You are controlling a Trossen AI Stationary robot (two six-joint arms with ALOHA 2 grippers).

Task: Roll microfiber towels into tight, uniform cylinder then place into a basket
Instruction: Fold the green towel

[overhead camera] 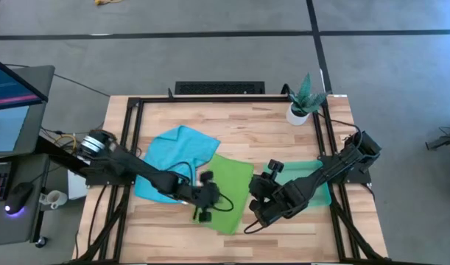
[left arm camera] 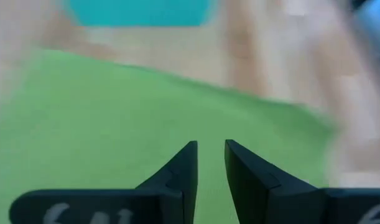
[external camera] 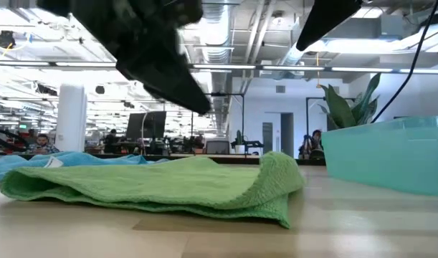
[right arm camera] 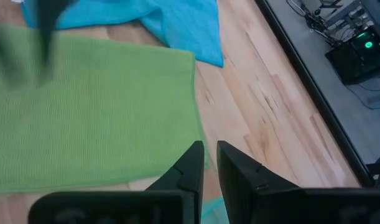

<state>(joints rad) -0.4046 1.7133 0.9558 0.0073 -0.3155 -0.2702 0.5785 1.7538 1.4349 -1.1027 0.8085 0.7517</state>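
Observation:
The lime green towel (overhead camera: 226,193) lies flat on the table's middle, and in the low view its right end (external camera: 276,188) is folded over on itself. The turquoise towel (overhead camera: 177,158) lies crumpled to its far left, partly under it. The basket (overhead camera: 317,184) stands at the right, under my right arm. My left gripper (left arm camera: 209,149) hovers part open above the green towel's middle and touches nothing. It also shows in the high view (overhead camera: 221,200). My right gripper (right arm camera: 208,152) hovers part open over the green towel's right edge (right arm camera: 193,112).
A small white pot with a plant (overhead camera: 302,107) stands at the table's far right corner. A black frame (overhead camera: 132,118) runs round the tabletop. Bare wood (overhead camera: 269,140) lies between the towels and the pot.

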